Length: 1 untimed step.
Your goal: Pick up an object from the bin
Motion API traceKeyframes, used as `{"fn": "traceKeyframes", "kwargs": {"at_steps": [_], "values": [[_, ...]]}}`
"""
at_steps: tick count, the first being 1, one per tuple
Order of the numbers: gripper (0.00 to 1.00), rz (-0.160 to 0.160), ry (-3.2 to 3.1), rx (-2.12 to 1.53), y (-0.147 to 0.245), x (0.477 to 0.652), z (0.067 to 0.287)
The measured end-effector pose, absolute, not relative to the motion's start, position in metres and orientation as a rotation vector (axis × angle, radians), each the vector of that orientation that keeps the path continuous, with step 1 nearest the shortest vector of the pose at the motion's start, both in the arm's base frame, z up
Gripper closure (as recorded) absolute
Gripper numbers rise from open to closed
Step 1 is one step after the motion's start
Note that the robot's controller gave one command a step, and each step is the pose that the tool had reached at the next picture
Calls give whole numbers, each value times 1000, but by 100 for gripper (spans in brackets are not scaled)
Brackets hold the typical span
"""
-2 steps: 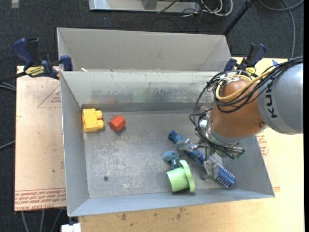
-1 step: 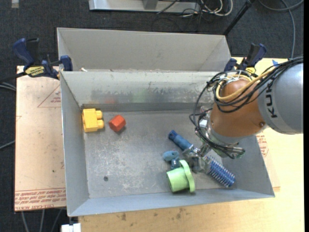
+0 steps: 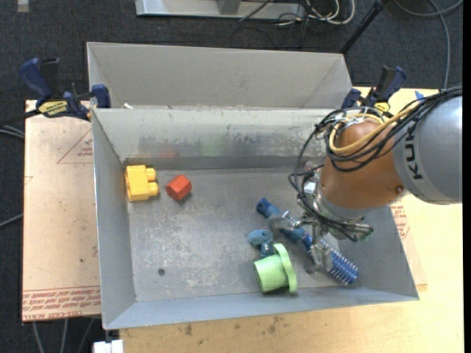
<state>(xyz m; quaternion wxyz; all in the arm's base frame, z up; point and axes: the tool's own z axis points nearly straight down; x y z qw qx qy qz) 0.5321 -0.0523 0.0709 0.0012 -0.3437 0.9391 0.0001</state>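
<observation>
The arm (image 3: 438,149) is cut off by the frame's right edge; its orange cover (image 3: 360,171) hides much of the gripper (image 3: 318,252) (and part of a blue plastic piece (image 3: 283,219) beneath it).

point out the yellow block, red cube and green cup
yellow block (image 3: 140,182): camera view, middle of its top face
red cube (image 3: 179,187): camera view, centre of its top face
green cup (image 3: 271,272): camera view, on its side wall

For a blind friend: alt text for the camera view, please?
The robot's gripper hangs in the near right corner of the grey bin, over small blue pieces beside a green cup and blue brush. A yellow block and red cube lie far left.
</observation>
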Motion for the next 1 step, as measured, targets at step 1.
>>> {"fn": "traceKeyframes", "kwargs": {"at_steps": [1], "values": [[100, 0, 2948, -1079, -52, 532, 71]]}}
